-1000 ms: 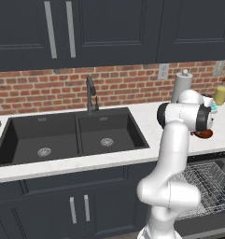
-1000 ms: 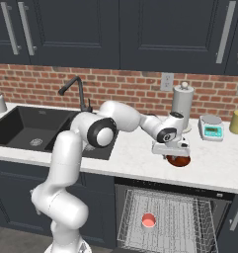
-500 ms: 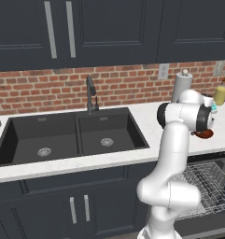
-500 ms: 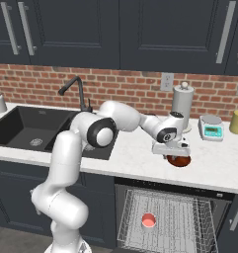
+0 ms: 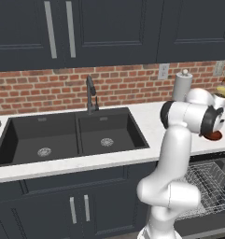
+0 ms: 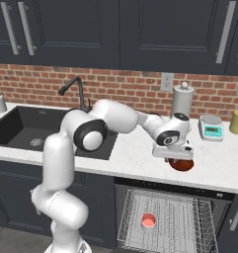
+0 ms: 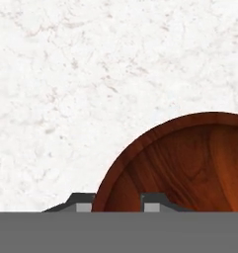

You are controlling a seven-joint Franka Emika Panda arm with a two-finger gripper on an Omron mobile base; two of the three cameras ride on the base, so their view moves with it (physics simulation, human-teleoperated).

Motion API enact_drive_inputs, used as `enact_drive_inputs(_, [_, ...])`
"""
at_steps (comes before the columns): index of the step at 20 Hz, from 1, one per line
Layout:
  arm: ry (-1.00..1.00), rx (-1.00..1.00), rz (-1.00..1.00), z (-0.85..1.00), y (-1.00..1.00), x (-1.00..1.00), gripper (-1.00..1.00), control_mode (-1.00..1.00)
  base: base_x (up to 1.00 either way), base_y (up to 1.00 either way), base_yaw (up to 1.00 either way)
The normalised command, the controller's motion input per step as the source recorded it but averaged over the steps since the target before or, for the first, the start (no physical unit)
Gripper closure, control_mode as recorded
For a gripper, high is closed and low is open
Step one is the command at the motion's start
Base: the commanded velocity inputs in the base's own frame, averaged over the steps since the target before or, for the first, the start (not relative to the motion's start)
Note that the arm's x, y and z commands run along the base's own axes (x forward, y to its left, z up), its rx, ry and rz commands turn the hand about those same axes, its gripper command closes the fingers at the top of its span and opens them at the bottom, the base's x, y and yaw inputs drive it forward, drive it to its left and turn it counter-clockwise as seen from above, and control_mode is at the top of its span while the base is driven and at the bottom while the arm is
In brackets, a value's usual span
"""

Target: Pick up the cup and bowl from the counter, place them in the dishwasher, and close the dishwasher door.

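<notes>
The dark red-brown bowl (image 6: 182, 165) (image 5: 213, 136) rests on the white counter (image 6: 135, 153) near its front edge, above the dishwasher. My gripper (image 6: 178, 157) points straight down onto it. In the hand view the bowl (image 7: 189, 163) fills the lower right, and my gripper (image 7: 119, 202) is shut on its rim, one fingertip (image 7: 83, 203) outside and the other inside. The red cup (image 6: 148, 221) stands in the pulled-out wire rack (image 6: 189, 217) (image 5: 209, 186) of the open dishwasher. The dishwasher door lies hidden under the rack.
A paper towel roll (image 6: 182, 100), a small scale (image 6: 212, 127) and a yellow jar (image 6: 237, 121) stand behind the bowl by the brick wall. The black double sink (image 6: 26, 131) with its faucet (image 6: 76, 89) lies to the left.
The jaws have drawn slightly closer together on the bowl's rim. The arm and the bowl have shifted slightly; the cup has stayed where it was.
</notes>
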Motion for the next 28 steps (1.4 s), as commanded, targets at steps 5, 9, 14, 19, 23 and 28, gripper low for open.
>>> enact_drive_inputs(5, [-0.07,0.00,0.08,0.28,0.02,-0.94,1.00,-1.00,0.00,0.00,0.00])
enact_drive_inputs(9, [-0.08,0.00,0.15,0.05,0.07,-1.00,1.00,-1.00,0.00,0.00,0.00])
enact_drive_inputs(14, [-0.15,0.00,0.18,0.00,0.00,-1.00,1.00,-1.00,0.00,0.00,0.00])
enact_drive_inputs(19, [-0.16,0.02,0.15,-0.06,0.00,-1.00,1.00,-1.00,0.00,0.00,0.00])
enact_drive_inputs(23, [-0.10,0.02,0.19,-0.21,0.00,-1.00,1.00,-1.00,0.00,0.00,0.00])
enact_drive_inputs(28, [-0.07,0.05,0.26,-0.33,0.00,-0.99,1.00,-1.00,0.00,0.00,0.00])
